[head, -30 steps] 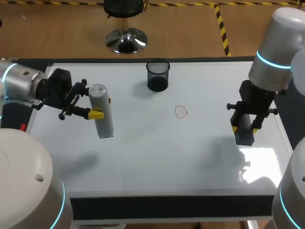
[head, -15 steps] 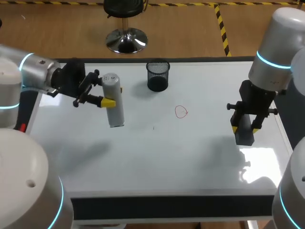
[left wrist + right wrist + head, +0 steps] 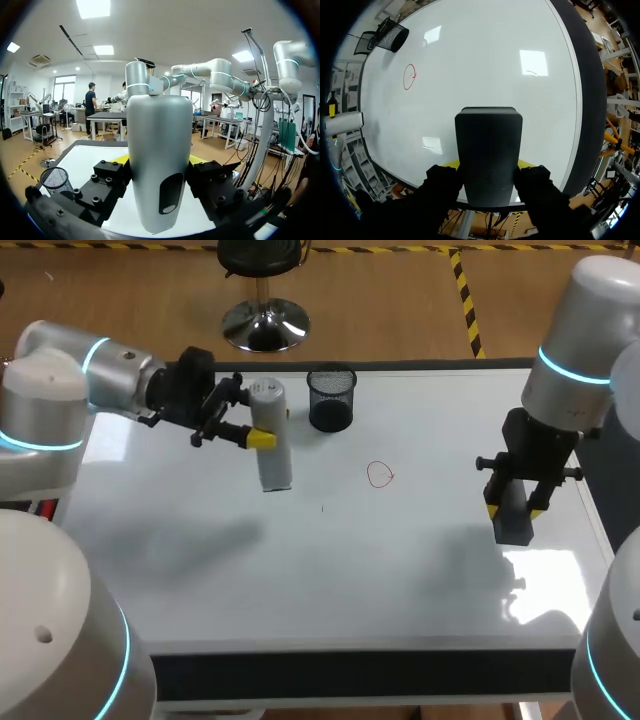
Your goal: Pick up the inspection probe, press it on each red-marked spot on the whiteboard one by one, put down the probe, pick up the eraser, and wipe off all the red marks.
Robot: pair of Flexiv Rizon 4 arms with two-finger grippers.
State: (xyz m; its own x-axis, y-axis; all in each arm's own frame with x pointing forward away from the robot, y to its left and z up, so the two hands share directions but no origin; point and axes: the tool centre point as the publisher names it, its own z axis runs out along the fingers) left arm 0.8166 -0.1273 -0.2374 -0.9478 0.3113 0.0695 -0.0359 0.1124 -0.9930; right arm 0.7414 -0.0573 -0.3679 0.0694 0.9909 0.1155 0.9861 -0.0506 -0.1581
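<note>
Above whiteboard [image 3: 400, 570] far-left area, left gripper [image 3: 272, 428] clamped probe [image 3: 275, 468]; mesh cup [image 3: 331, 398] near, still upright. Right gripper [image 3: 512, 508] clamped eraser [image 3: 512, 527].

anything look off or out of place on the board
Nothing spilled or damaged. One oddity: the right gripper already holds the eraser while the left gripper holds the probe, with the red mark unwiped.
</note>
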